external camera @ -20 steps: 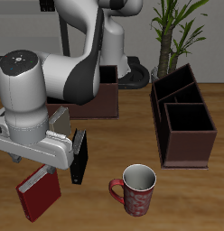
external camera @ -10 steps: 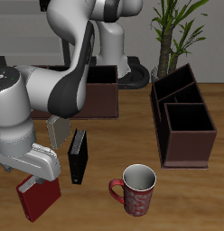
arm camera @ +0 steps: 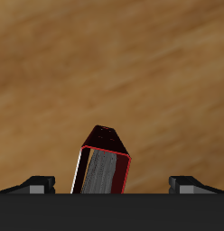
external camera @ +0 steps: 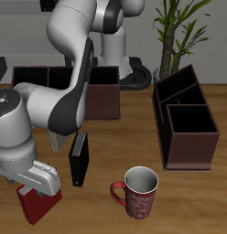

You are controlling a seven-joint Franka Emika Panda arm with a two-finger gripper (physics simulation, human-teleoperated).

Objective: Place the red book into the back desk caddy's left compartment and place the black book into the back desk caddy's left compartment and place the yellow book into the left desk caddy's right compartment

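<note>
The red book point(external camera: 37, 207) lies near the table's front edge, and my gripper point(external camera: 37, 188) hangs right over it. In the wrist view the red book point(arm camera: 102, 163) shows its pale page edges between my gripper point(arm camera: 112, 184), which is open; both fingertips point(arm camera: 36, 183) stand clear of the book. The slim black book point(external camera: 80, 157) lies just beyond my arm. Only a sliver of the yellow book point(external camera: 57, 141) peeks out behind the arm. The back desk caddy point(external camera: 99, 88) is partly hidden by the arm. The left desk caddy point(external camera: 186, 124) stands end-on beside the plant.
A red patterned mug point(external camera: 138, 192) stands near the front edge, beside the black book. A potted plant point(external camera: 178, 27) rises behind the left desk caddy. The robot's base point(external camera: 134, 73) stands at the back.
My arm has swung toward the front edge and lowered, bringing the gripper over the red book. It now hides most of the yellow book. The books and the mug have not moved.
</note>
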